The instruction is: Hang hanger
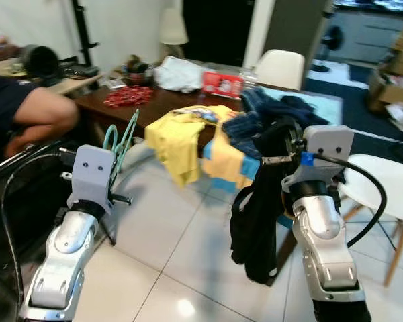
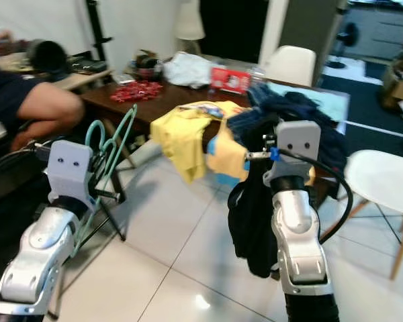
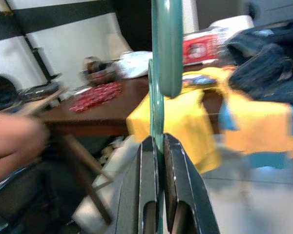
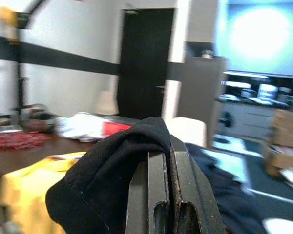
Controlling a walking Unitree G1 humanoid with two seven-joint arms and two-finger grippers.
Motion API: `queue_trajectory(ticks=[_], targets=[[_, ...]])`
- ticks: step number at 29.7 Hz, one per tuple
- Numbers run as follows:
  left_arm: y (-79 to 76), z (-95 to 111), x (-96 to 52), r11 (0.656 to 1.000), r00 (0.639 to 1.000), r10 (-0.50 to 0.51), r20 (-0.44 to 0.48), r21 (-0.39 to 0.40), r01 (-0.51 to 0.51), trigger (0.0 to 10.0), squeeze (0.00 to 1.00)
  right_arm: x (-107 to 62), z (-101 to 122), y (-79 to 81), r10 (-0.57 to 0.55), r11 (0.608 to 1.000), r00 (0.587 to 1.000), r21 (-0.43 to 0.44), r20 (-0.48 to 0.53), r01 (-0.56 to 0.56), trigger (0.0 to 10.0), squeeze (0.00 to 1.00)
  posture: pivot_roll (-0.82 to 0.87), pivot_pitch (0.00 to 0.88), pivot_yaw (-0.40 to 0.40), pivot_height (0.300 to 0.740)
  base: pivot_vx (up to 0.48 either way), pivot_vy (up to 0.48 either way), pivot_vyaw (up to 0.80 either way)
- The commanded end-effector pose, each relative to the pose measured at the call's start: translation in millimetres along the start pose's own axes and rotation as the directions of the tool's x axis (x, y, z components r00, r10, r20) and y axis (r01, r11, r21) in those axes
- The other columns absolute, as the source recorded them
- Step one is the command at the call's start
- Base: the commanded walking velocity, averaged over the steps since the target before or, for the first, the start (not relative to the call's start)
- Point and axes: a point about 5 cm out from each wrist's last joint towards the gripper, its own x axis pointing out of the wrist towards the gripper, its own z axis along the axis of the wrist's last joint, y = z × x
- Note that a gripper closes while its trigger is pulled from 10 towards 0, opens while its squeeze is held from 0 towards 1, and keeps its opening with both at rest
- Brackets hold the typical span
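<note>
My left gripper is shut on a teal plastic hanger, held upright at the left in front of the table; the hanger's hook rises straight above the fingers. My right gripper is shut on a black garment that hangs down in front of my right arm, its fabric draped over the fingers.
A dark wooden table ahead carries a yellow shirt, dark blue clothes, a white bag and red items. A person's leg rests at the left. White chairs stand to the right on a tiled floor.
</note>
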Motion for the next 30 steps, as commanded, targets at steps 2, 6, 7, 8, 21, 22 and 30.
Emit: queue_trajectory(ticks=[2, 6, 7, 8, 21, 22, 30], targets=[[2.3, 13.5, 3.6, 1.0, 0.999, 0.015, 0.044, 0.009, -0.015, 10.0, 0.0, 11.0, 18.9, 0.7, -0.031, 0.996, 0.997, 0.081, 0.073, 0.025, 10.0, 0.0, -0.02, 0.162, -0.019, 0.74, 0.0, 0.0, -0.8], [4.0, 20.3, 6.6, 1.0, 0.997, 0.027, 0.076, 0.011, -0.028, 10.0, 0.0, 14.9, 23.1, 2.7, -0.038, 0.993, 0.995, 0.115, 0.095, 0.027, 10.0, 0.0, -0.02, 0.161, -0.02, 0.74, 0.24, 0.0, -0.35], [4.3, 22.6, 7.5, 0.999, 0.996, 0.029, 0.084, 0.011, -0.03, 10.0, 0.0, 15.7, 24.0, 4.0, -0.035, 0.993, 0.995, 0.114, 0.098, 0.024, 10.0, 0.0, -0.02, 0.161, -0.02, 0.74, 0.48, 0.0, 0.0], [4.5, 24.0, 8.1, 0.999, 0.996, 0.031, 0.089, 0.011, -0.032, 10.0, 0.0, 16.2, 24.6, 4.8, -0.033, 0.993, 0.994, 0.112, 0.1, 0.022, 10.0, 0.0, -0.02, 0.161, -0.02, 0.74, 0.48, 0.0, 0.0], [5.6, 42.9, 15.7, 0.999, 0.989, 0.033, 0.142, 0.001, -0.033, 10.0, 0.0, 17.7, 22.1, 10.0, -0.015, 0.993, 0.996, 0.121, 0.084, 0.005, 10.0, 0.0, -0.01, 0.148, -0.016, 0.74, 0.48, 0.0, -0.12], [5.6, 42.9, 15.7, 0.999, 0.989, 0.033, 0.142, 0.001, -0.033, 10.0, 0.0, 17.7, 22.1, 10.0, -0.015, 0.993, 0.996, 0.121, 0.084, 0.005, 10.0, 0.0, -0.01, 0.148, -0.016, 0.74, 0.48, 0.0, -0.8], [6.1, 47.0, 18.1, 0.999, 0.988, 0.031, 0.152, 0.004, -0.032, 10.0, 0.0, 20.6, 20.9, 6.6, -0.044, 0.992, 0.996, 0.124, 0.078, 0.034, 10.0, 0.0, 0.0, 0.14, -0.016, 0.74, 0.48, 0.0, -0.8]])
